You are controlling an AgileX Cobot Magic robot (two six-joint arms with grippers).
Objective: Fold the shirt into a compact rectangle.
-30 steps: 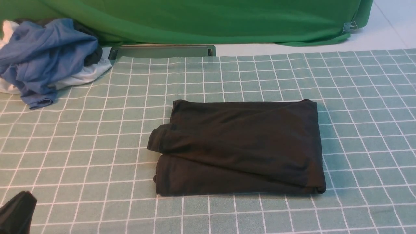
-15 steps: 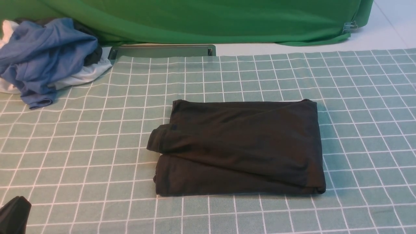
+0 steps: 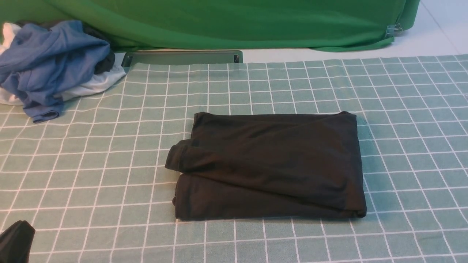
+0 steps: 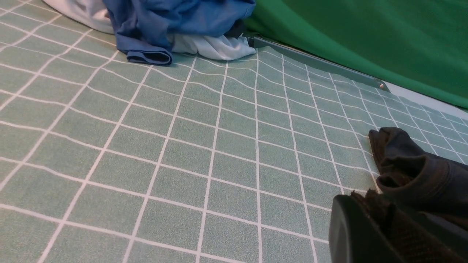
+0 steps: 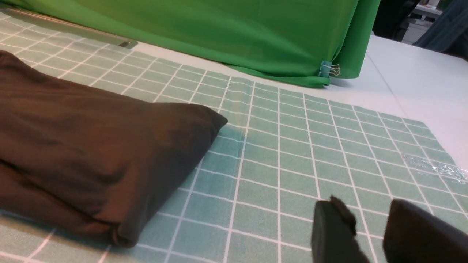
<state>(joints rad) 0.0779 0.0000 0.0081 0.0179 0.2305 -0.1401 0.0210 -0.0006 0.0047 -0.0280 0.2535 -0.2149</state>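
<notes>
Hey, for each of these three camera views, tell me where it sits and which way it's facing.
Front view: sits between the arms, looks forward over the folded black shirt toward the green cloth; the left gripper peeks in at the near corner.
Left wrist view: low on the left arm, faces the blue and white clothes; shut left gripper shows.
Right wrist view: low on the right arm, faces the green cloth; right gripper open, empty.
All three share the shirt and checked tablecloth.

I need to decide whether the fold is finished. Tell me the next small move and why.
Probably one tidy-up: the left gripper, shut and clear of the cloth, should tuck in the rolled flap poking out of the shirt's left edge. The rest lies as a flat rectangle on the checked tablecloth; the right gripper holds nothing.
</notes>
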